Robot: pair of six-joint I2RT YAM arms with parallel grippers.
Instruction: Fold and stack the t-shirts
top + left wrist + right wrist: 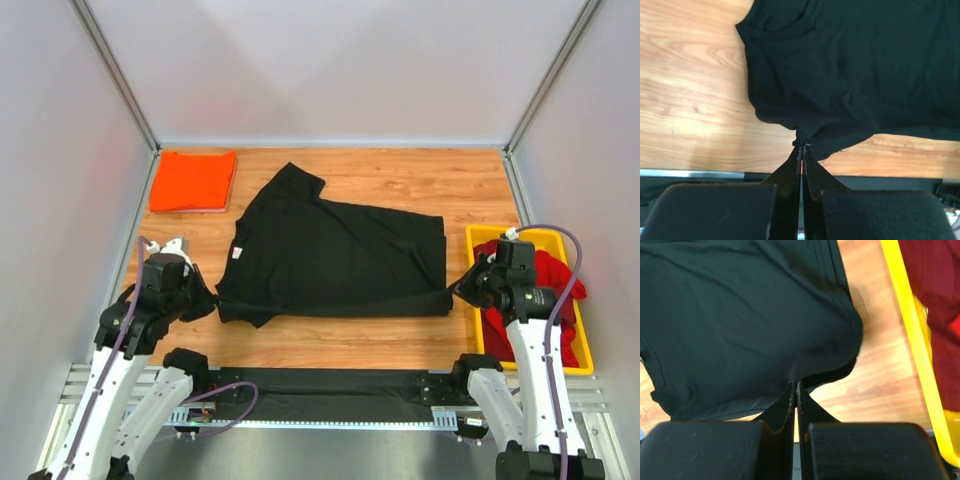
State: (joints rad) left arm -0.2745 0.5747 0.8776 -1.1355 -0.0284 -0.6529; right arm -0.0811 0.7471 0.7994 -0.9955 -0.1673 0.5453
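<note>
A black t-shirt [335,260] lies spread across the middle of the wooden table, one sleeve pointing to the back. My left gripper [210,303] is shut on its near left corner [801,137], pinching a small bunch of cloth. My right gripper [456,290] is shut on its near right corner [796,379], and the hem lifts slightly there. A folded bright orange t-shirt [193,181] rests at the back left. Red t-shirts [552,290] are heaped in the tray at the right, seen also as red cloth [935,315] in the right wrist view.
A yellow plastic tray [478,250] stands at the right edge of the table, its rim [905,320] close beside my right gripper. A black strip [330,385] and a metal rail run along the table's near edge. White walls close in three sides.
</note>
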